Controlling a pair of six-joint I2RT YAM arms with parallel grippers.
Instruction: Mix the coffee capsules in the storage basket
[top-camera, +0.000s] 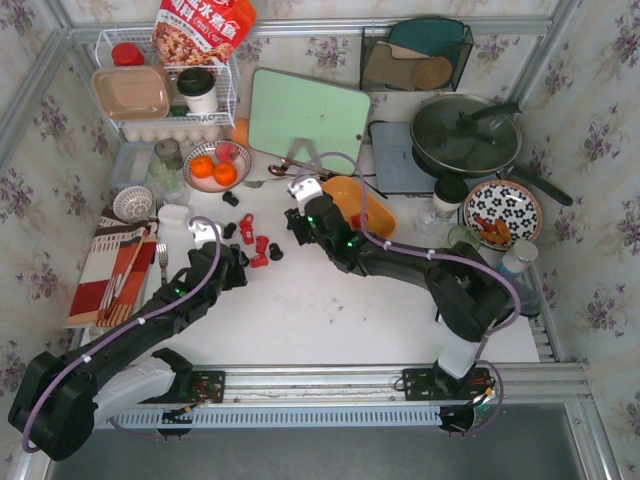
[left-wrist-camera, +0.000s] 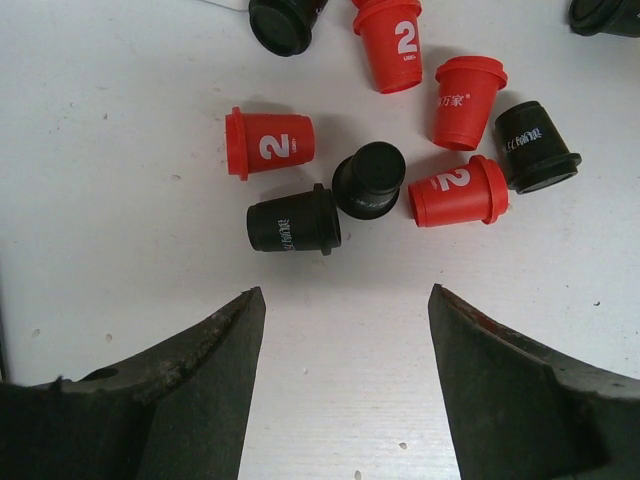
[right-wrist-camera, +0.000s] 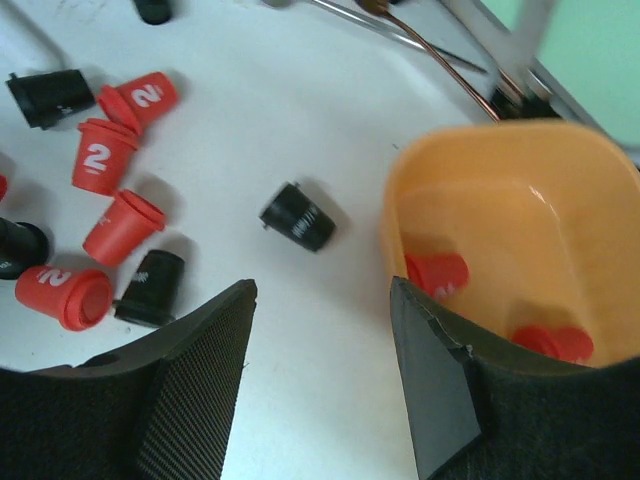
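Most pods out on the table, both claws empty

The white table (top-camera: 330, 300) has the orange storage basket (right-wrist-camera: 520, 190) sitting just right of my right claw (right-wrist-camera: 322, 290), which is spread wide and holding nothing. My left claw (left-wrist-camera: 345, 295) is gaping wide too, right in front of a cluster of red and black coffee capsules (left-wrist-camera: 270, 140) lying on the bare tabletop. I can only see two red ones (right-wrist-camera: 437, 272) inside the basket. A lone black pod (right-wrist-camera: 298, 216) lies between the basket and the scatter.
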